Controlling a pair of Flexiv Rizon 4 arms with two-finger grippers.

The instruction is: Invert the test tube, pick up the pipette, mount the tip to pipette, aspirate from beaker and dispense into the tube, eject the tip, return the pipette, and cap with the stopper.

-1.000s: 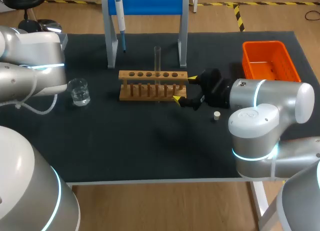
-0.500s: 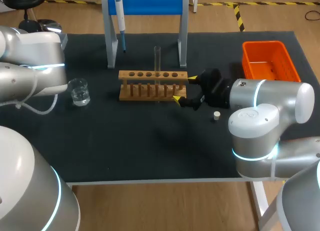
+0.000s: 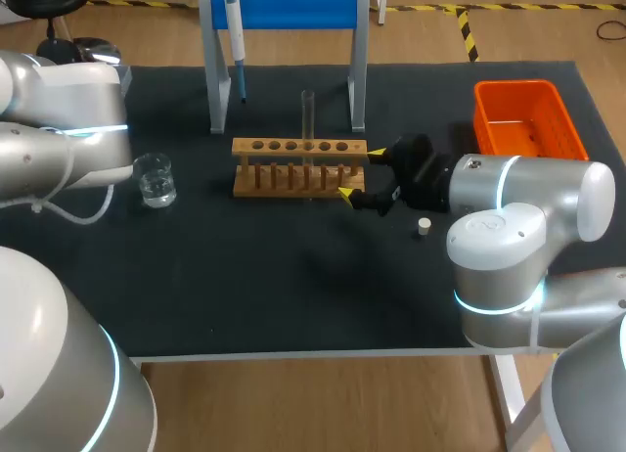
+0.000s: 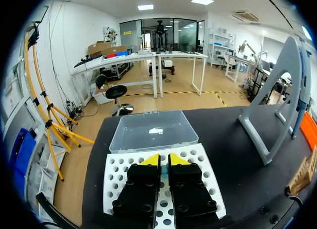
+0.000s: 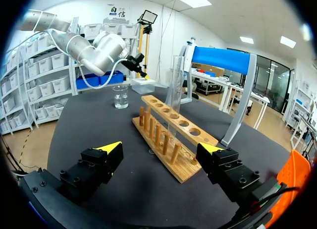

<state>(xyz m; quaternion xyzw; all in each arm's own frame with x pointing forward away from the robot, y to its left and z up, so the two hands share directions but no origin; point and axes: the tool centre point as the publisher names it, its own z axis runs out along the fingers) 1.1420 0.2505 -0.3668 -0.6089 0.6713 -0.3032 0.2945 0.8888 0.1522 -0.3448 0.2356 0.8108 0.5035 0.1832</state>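
A clear test tube (image 3: pixel 308 127) stands upright in the wooden rack (image 3: pixel 298 166); it also shows as the test tube (image 5: pixel 173 92) ahead of my right gripper (image 5: pixel 161 148). That right gripper (image 3: pixel 361 173) stands open at the rack's right end, holding nothing. The pipette (image 3: pixel 234 39) hangs on the blue-barred stand (image 3: pixel 293 8). A beaker (image 3: pixel 156 179) with water sits left of the rack. The small stopper (image 3: pixel 424 226) lies by my right arm. My left gripper (image 4: pixel 163 160) is shut above a white tip rack (image 4: pixel 200 154), out of the head view.
An orange bin (image 3: pixel 522 119) stands at the back right. A clear plastic lid (image 4: pixel 151 131) lies just beyond the tip rack. The stand's grey leg (image 4: pixel 270 120) rises to the right of my left gripper.
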